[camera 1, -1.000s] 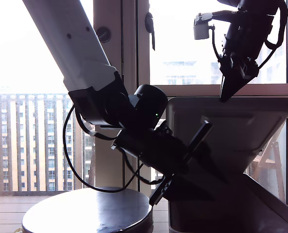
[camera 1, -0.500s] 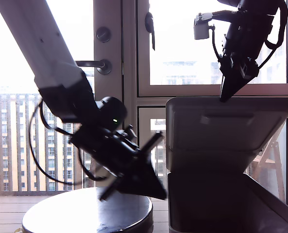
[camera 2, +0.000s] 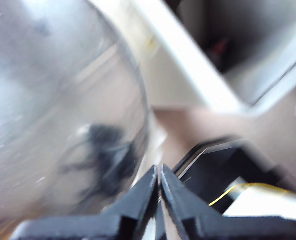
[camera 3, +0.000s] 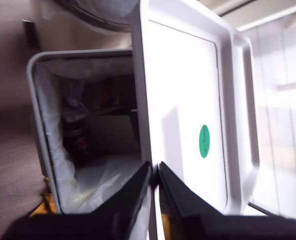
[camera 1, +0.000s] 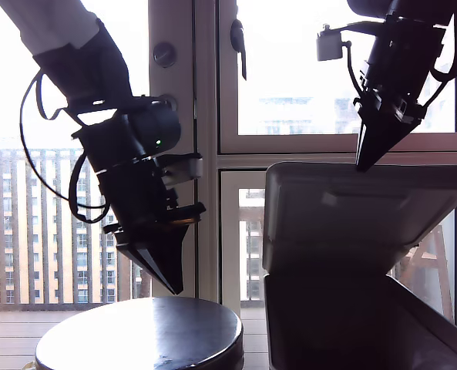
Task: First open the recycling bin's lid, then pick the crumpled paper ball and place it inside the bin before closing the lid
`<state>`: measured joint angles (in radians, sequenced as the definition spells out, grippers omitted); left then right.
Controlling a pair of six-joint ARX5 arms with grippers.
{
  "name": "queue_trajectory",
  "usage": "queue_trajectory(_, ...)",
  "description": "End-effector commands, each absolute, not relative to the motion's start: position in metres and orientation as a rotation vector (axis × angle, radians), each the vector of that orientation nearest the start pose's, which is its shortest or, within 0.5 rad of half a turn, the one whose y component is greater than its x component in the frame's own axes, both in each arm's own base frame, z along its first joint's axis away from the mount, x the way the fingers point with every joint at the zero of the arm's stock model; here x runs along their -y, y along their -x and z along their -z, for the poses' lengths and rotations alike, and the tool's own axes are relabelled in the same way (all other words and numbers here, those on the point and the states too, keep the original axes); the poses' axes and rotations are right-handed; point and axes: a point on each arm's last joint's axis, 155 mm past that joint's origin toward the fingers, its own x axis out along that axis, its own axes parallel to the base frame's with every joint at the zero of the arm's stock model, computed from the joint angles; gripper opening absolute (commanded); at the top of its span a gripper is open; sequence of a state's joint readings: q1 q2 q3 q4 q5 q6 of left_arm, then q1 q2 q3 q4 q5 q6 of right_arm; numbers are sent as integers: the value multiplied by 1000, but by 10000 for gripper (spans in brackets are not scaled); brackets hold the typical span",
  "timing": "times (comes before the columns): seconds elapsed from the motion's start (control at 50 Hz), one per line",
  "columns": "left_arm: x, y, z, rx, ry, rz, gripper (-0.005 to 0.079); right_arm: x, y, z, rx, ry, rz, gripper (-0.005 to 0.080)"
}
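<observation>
Swung upright over the blurred table [camera 2: 63,125], my first claw [camera 1: 174,289].

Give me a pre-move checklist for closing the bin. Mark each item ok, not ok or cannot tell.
1. Lid raised: ok. The lid stands open above the recycling bin.
2. Lid under control: ok. My second gripper is shut on the lid's rim.
3. Other arm out of the lid's path: ok. My first gripper hangs over the round table, at the exterior view's left, apart from the bin.
4. First gripper empty: ok. Its jaws are shut on nothing.
5. Crumpled paper ball inside the bin: cannot tell. No view shows it, and the bin's inside is dark and cluttered.
</observation>
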<state>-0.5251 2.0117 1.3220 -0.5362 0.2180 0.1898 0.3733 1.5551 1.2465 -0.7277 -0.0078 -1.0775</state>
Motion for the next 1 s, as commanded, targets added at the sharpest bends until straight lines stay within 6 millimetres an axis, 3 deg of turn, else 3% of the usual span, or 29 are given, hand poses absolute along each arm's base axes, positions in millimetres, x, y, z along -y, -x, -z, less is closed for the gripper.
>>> queue_trajectory(0.0,259,-361,-4,-1158,-383,780,-19,-150,-367,-136,-748,1137,-893,-13)
queue_trajectory(0.48,251,-349,-7,-1191,-438,793,-19,-157,-357,-62,-942,1067,-1025,-13)
queue_trajectory(0.98,244,-337,-3,-1249,-444,791,-19,-156,-340,-1,-1112,1027,-1122,-2)
